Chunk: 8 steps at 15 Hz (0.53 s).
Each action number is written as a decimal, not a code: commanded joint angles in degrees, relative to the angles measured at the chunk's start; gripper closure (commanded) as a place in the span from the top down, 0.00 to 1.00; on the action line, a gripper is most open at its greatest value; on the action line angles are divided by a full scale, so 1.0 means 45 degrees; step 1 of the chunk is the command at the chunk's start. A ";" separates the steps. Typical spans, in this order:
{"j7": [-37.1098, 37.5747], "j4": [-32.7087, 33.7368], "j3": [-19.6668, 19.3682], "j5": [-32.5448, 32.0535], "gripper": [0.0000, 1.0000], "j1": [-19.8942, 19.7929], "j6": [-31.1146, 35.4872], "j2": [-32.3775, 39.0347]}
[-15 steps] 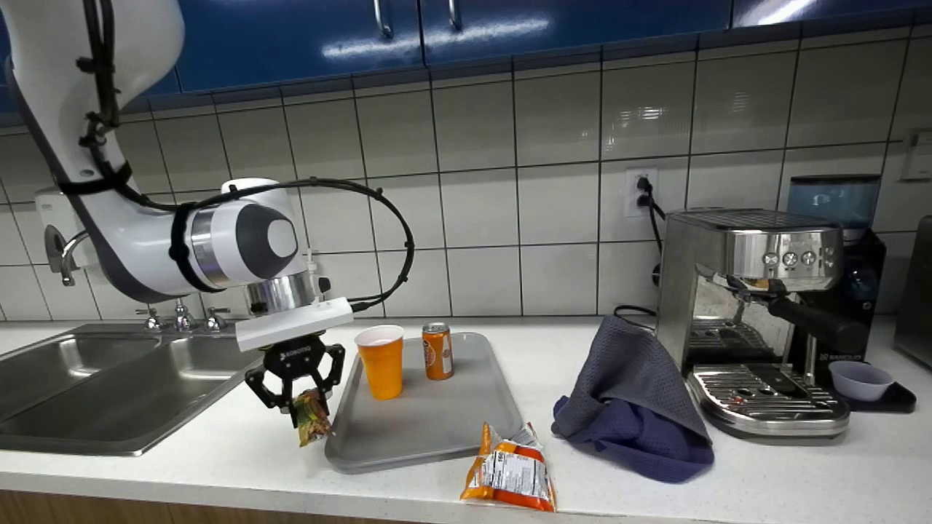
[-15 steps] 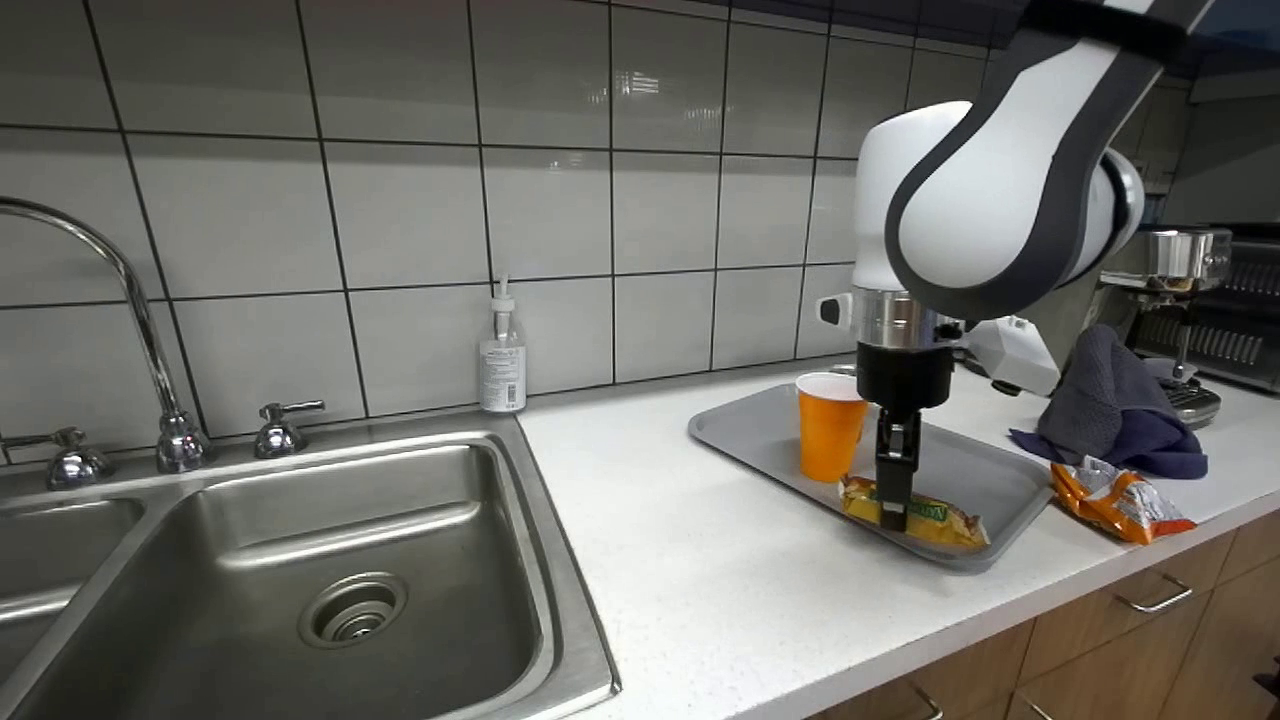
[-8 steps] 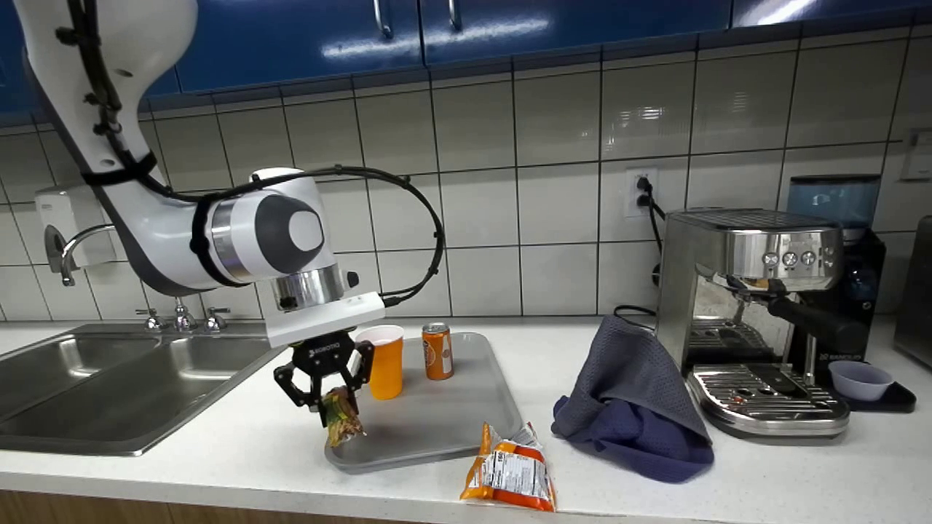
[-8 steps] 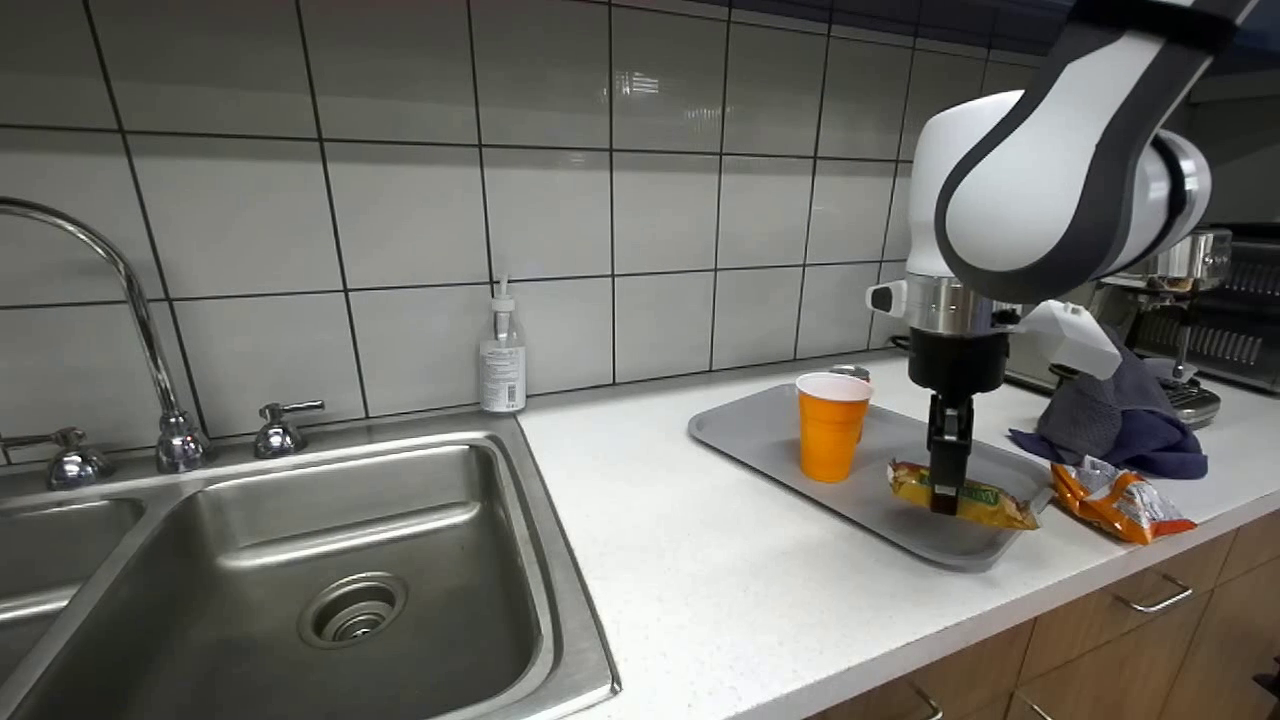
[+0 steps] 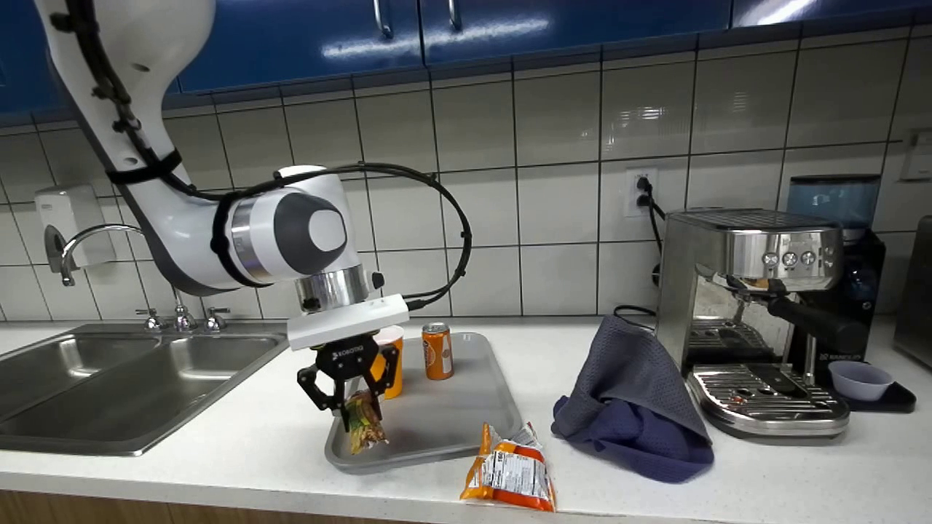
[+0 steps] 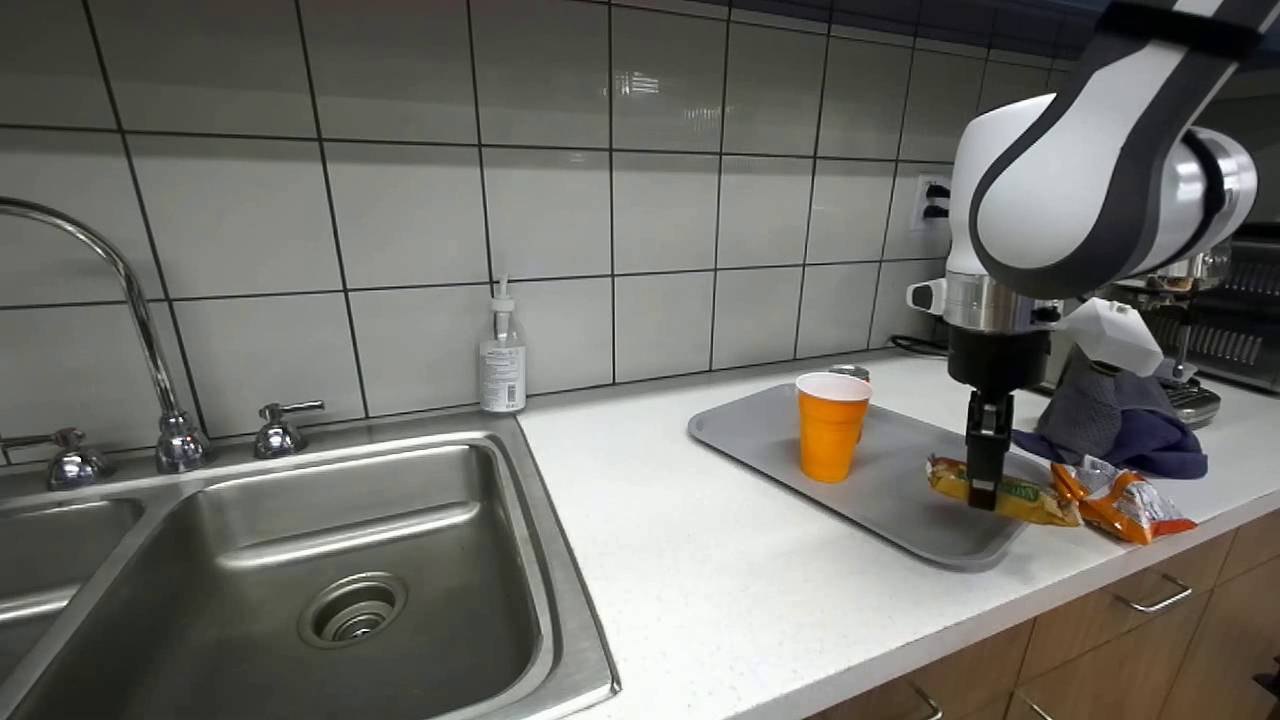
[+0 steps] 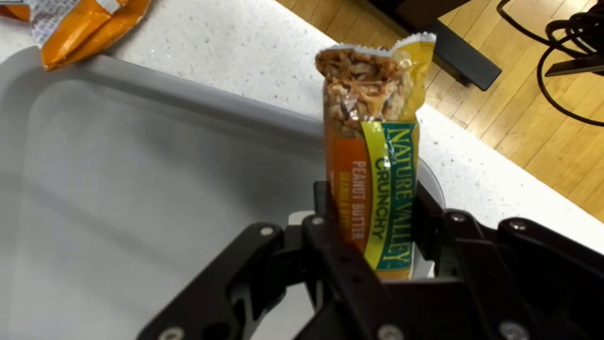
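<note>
Pincer [image 5: 361, 416] and granola bar [image 7: 373, 189] have both shifted toward 3 o'clock in both exterior views since a second ago. Jaws are pinching the bar near its middle, so yeah, it's being held, up over the near edge of the gray tray [image 5: 451, 415]. Wrist view has its long axis going pretty much 12 to 6, with the brown granola-looking end up at 12. From an exterior view the bar [image 6: 1032, 499] slopes from about 10 o'clock down to 4.

Tray's sitting on a white speckled table [image 6: 640, 600]. Orange cup [image 6: 832, 430] and soda can [image 5: 437, 351] stand on the tray. With the bar as clock center in an exterior view, metal sink [image 5: 131, 407] is around 9, orange snack bag [image 5: 511, 471] between 3 and 4, gray-and-blue cloth [image 5: 633, 407] at 3. Tiled wall [image 5: 561, 196] behind, blue cabinets [image 5: 553, 29] up top.

Bar itself: shiny orange and yellow wrapper, green band, NATURE VALLEY CRUNCHY running lengthwise, PEANUT BUTTER beside it, crimped edge at the 12 o'clock end.
</note>
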 commanded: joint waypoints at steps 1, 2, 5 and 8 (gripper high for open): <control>0.0359 -0.0089 -0.0210 -0.0203 0.17 -0.0119 0.0001 -0.0244; 0.0563 -0.0048 -0.0286 -0.0294 0.17 -0.0083 0.0010 -0.0191; 0.1319 0.0047 -0.0427 -0.0521 0.17 0.0017 0.0093 -0.0010; 0.2277 0.0121 -0.0479 -0.0807 0.17 0.0111 0.0215 0.0209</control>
